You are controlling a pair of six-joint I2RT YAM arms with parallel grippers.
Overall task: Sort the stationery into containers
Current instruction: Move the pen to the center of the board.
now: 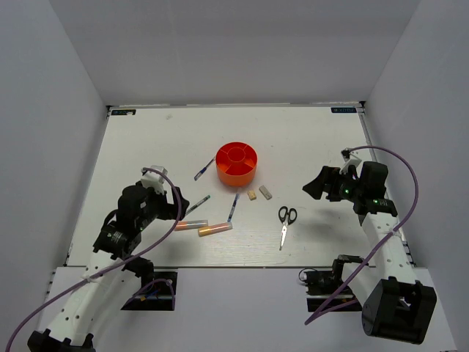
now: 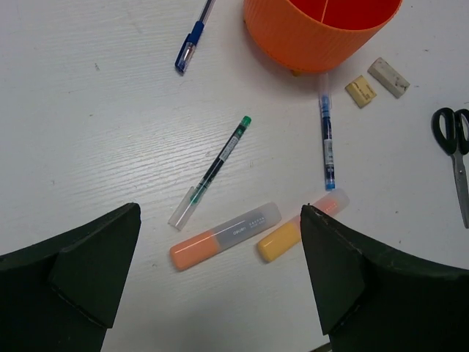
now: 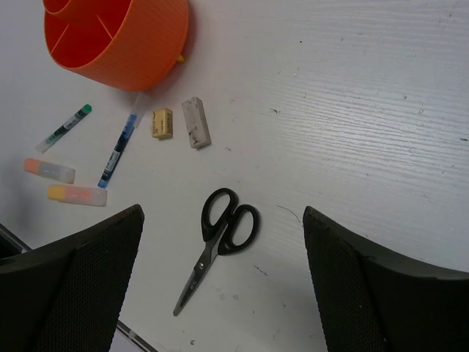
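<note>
The round orange organizer [image 1: 237, 162] stands mid-table. A blue pen [image 1: 204, 169] lies to its left. A green-capped pen [image 1: 198, 205] and another blue pen [image 1: 233, 207] lie in front of it, with two marker tubes [image 1: 192, 225] [image 1: 215, 229] nearer still. Two beige erasers [image 1: 252, 195] [image 1: 265, 192] and the black-handled scissors [image 1: 285, 224] lie to the front right. My left gripper [image 1: 167, 199] is open and empty, hovering above and just short of the orange marker [image 2: 225, 236] and the yellow marker [image 2: 293, 233]. My right gripper [image 1: 316, 183] is open and empty above the scissors [image 3: 220, 238].
White walls close in the table on three sides. The near table edge runs just in front of the markers and scissors tips. In the right wrist view the organizer [image 3: 117, 37], the erasers [image 3: 162, 123] and the pens [image 3: 119, 147] lie to the far left.
</note>
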